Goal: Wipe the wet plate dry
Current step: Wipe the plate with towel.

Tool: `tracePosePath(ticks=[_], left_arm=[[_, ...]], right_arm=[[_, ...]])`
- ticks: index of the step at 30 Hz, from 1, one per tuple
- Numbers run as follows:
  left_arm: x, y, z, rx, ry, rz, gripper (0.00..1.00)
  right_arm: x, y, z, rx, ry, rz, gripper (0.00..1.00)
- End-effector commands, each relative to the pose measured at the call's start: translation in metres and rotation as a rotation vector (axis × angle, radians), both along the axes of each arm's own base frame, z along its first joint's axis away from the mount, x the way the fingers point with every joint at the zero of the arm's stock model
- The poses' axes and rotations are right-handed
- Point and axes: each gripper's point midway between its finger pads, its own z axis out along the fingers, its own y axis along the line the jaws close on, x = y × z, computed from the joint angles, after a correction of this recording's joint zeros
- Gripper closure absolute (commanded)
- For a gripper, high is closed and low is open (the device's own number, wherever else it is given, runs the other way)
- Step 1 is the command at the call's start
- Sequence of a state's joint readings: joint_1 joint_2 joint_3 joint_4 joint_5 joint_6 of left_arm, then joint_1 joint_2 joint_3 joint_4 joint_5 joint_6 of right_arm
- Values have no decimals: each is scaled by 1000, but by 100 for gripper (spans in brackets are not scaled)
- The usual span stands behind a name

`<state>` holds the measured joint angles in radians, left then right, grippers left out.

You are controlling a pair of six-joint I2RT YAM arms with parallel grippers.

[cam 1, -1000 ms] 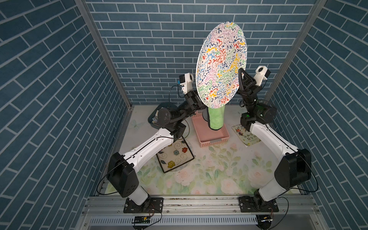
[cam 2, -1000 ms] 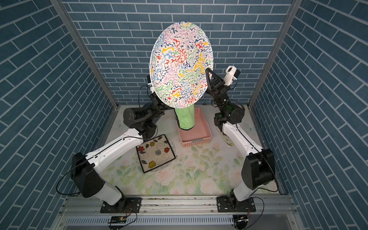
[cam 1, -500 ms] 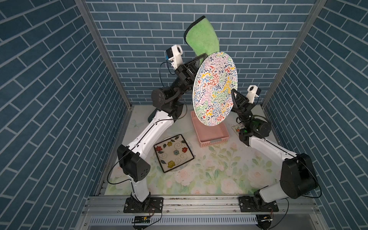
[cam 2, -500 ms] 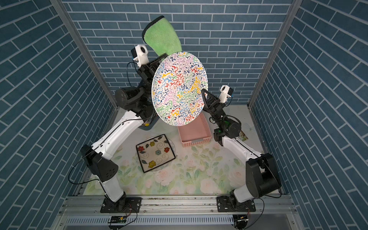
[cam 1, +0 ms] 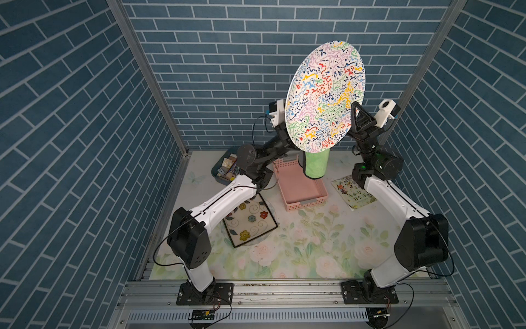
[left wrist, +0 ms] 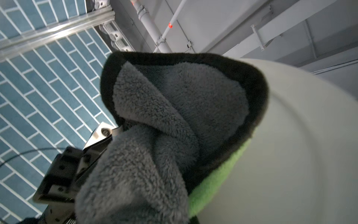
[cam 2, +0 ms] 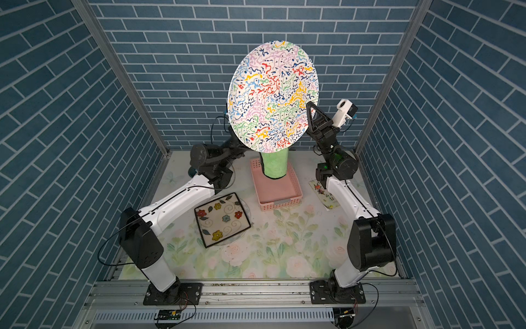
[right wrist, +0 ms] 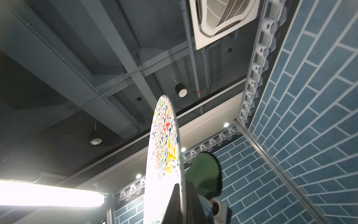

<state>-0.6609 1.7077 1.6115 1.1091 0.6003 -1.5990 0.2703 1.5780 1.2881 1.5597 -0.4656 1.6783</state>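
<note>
Green cloth [cam 1: 314, 163] pinched in left gripper [left wrist: 118, 136]; right gripper [cam 1: 356, 107] clamps the plate [cam 1: 324, 96].

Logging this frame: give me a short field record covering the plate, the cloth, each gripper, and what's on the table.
plate: raised on edge above the table, patterned face toward the top camera
right gripper: shut on plate's rim
cloth: green and grey, against plate's plain back, hanging below its lower edge
left gripper: shut on cloth, hidden behind plate in both top views
on table: pink basket, floral tray, booklet, bin of small items
</note>
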Motion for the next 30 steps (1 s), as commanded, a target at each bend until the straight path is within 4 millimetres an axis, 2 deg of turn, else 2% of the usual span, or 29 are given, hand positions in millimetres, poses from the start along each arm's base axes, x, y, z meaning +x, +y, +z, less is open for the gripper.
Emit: tracePosePath(ticks=[1, 4, 6, 7, 11, 14, 16, 21, 24, 26, 28, 30], left_arm=[[-45, 59, 66, -121, -218, 76, 100], [-49, 63, 84, -139, -259, 82, 100], [-54, 56, 82, -144, -262, 55, 100], [-56, 50, 78, -134, -255, 43, 100], [-66, 19, 44, -80, -186, -22, 100], [-69, 19, 18, -59, -133, -27, 100], [-70, 29, 6, -47, -111, 5, 100], [-67, 69, 8, 32, -147, 197, 100], [-47, 96, 6, 195, -171, 486, 100], [-26, 110, -1, 364, -154, 712, 100], [-3, 126, -13, 501, -118, 900, 100], [22, 137, -34, 618, -59, 1026, 100]], right_arm=[[-24, 13, -15, -6, 6, 27, 100], [-42, 51, -29, -17, 20, 97, 100], [-46, 65, -21, -4, -6, 134, 100], [-42, 68, -17, 1, -12, 140, 100], [-24, 57, 16, 51, -51, 94, 100], [1, 33, 28, 88, -39, 12, 100], [15, 17, 28, 98, -14, -42, 100], [38, -13, 2, 58, 75, -164, 100], [41, -20, -16, -13, 123, -259, 100], [44, -13, -26, -108, 147, -333, 100], [38, -3, -33, -181, 155, -383, 100], [35, 7, -39, -233, 165, -414, 100]])
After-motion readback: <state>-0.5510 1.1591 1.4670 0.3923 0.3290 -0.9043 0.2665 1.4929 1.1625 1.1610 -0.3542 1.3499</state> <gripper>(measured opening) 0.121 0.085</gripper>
